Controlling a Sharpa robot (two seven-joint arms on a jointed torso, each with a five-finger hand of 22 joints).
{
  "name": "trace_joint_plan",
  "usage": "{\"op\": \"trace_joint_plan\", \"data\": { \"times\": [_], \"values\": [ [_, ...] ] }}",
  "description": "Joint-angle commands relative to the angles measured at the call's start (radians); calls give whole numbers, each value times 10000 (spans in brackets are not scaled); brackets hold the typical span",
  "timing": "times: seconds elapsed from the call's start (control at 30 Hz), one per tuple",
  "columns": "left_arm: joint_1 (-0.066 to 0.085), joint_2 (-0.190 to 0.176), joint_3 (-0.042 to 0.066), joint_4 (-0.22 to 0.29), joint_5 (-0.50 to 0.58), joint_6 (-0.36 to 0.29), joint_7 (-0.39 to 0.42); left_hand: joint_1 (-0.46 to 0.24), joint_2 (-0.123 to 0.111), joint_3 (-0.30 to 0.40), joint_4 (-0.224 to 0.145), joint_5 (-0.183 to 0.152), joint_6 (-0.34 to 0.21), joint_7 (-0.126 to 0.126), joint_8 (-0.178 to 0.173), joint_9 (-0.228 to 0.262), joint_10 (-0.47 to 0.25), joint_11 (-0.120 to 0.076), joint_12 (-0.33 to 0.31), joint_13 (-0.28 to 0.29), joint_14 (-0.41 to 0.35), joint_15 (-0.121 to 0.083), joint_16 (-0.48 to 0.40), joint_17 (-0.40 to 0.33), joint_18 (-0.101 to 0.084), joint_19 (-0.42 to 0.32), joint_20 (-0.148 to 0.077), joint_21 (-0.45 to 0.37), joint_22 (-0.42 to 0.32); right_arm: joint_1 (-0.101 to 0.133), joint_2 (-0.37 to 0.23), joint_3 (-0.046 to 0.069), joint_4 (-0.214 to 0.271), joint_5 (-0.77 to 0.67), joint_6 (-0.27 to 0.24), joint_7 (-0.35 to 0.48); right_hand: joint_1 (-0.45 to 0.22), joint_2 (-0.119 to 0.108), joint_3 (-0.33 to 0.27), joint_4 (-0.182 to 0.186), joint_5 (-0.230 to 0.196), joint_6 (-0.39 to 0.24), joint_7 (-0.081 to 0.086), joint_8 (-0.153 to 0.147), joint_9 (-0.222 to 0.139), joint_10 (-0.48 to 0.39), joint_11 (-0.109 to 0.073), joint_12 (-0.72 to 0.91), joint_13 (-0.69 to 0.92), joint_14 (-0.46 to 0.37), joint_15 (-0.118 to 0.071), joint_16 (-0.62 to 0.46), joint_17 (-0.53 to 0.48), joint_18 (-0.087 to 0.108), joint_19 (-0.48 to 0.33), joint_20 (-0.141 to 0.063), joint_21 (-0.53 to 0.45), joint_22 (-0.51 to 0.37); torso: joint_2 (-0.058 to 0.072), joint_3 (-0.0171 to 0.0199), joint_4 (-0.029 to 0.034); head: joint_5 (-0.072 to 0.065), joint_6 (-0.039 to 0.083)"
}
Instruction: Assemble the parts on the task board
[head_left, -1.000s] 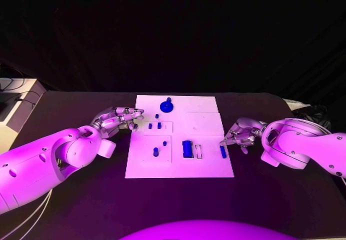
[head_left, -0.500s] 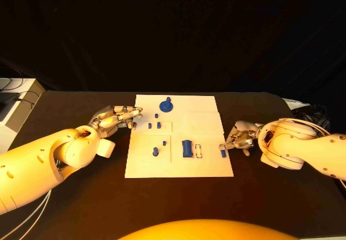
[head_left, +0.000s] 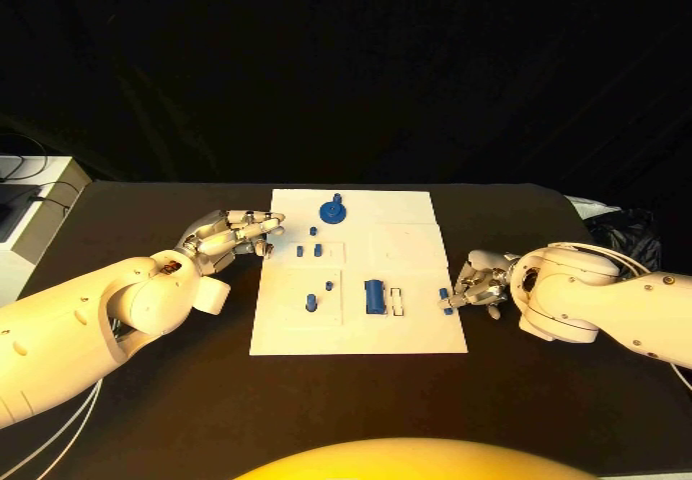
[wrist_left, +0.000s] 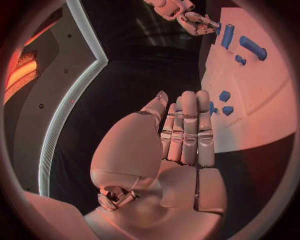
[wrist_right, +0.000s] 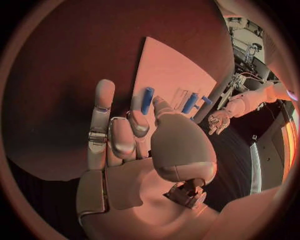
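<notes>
The right hand (head_left: 480, 285) hovers beside a small blue peg (wrist_right: 147, 100) that looks light, stiff and slippery, best gripped mid-shaft; the left hand (head_left: 231, 238) hovers empty.

Warm orange light, dark backdrop, fisheye-bent edges

1. You cannot tell whether the right hand (head_left: 480, 287) will pinch the small blue peg (wrist_right: 147, 100) at its fingertips or only touch it.
2. The far small parts (head_left: 307, 251) on the task board (head_left: 411, 235) are large enough to make out their shape.
</notes>
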Motion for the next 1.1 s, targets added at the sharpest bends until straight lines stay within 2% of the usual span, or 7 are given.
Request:
{"op": "trace_joint_plan", "data": {
  "times": [0.03, 0.3, 0.57, 0.63, 0.7, 0.8, 1.1],
  "values": [
    [-4, 5, 6, 32, 64, 29, 144, -109, 18, -17, 55, 24, -21, -44, 7, 11, 60, -27, 43, 13, -9, 5, -42, -16, -117, 63, 15, -57, 12, -82, 105, -8, -29, -216, 198, -148, 48, -30, -52, -6, -31, -98, -2, -72, -40, -15, 25, -63, 201, 1, -33, 54, 8, -198, 357, -30, 23, -14, 5, 4, -8, 22, -19],
    [-6, -12, 6, 29, 67, 33, 122, -106, 25, -46, 64, 25, -28, -39, 1, 10, 51, -26, 48, 10, -9, 4, -39, -11, -133, 75, 1, -81, 22, -172, 296, -10, -91, -224, 222, -110, 265, 190, -162, -531, 167, -242, 62, -78, -186, -106, 75, -120, 148, -5, 5, 28, -17, -163, 355, 12, -26, -38, -1, -6, 9, 9, -35],
    [-7, -15, 6, 33, 67, 30, 112, -106, 25, -46, 64, 25, -28, -39, 1, 10, 51, -26, 48, 10, -9, 4, -39, -11, -133, 75, 1, -81, 22, -196, 395, -13, -170, -226, 354, -68, 966, 677, 178, -1473, 2245, -413, 56, -96, -453, -207, 57, -194, 108, -14, -19, 2, -25, -175, 342, -1, -62, -51, -3, -9, 1, -2, -23],
    [-7, -15, 6, 35, 68, 28, 111, -106, 25, -46, 64, 25, -28, -39, 1, 10, 51, -26, 48, 10, -9, 4, -39, -11, -133, 75, 1, -81, 22, -198, 424, -14, -215, -226, 390, -54, 1121, 787, 706, -1669, 1593, -481, 55, -99, -551, -256, 52, -238, 89, -18, -28, -7, -23, -185, 340, -12, -70, -50, -5, -9, 4, 0, -28],
    [-7, -18, 6, 39, 68, 29, 109, -106, 25, -46, 64, 25, -28, -39, 1, 10, 51, -26, 48, 10, -9, 4, -39, -11, -133, 75, 1, -81, 22, -200, 450, -16, -256, -226, 432, -20, 825, 474, 1804, -1868, 1534, -498, 88, -73, -669, -289, 62, -259, 65, -14, 0, -25, -22, -189, 342, -10, -85, -44, -6, -9, 6, -1, -37],
    [-7, -24, 6, 43, 69, 28, 108, -99, 44, -47, 68, 25, -37, -33, 1, 11, 48, -23, 48, 10, -7, 7, -35, -9, -135, 82, -1, -90, 29, -207, 490, -20, -313, -230, 585, 148, 1049, 416, 2669, -2375, 1370, -649, 181, -89, -692, -378, 103, -375, 4, -31, 1, -63, -39, -179, 311, 2, -118, -44, -2, -6, 10, 19, -36],
    [-8, -21, 6, 52, 69, 25, 117, -99, 44, -47, 68, 25, -37, -33, 1, 11, 48, -23, 48, 10, -7, 7, -35, -9, -135, 82, -1, -90, 29, -219, 537, -27, -353, -208, 516, 547, 991, 461, 4442, -3445, 1870, -869, 511, -97, -946, -487, 240, -516, -159, -45, 118, -118, 23, 17, 231, 108, -99, 189, -4, -7, 10, 168, -35]
  ]
}}
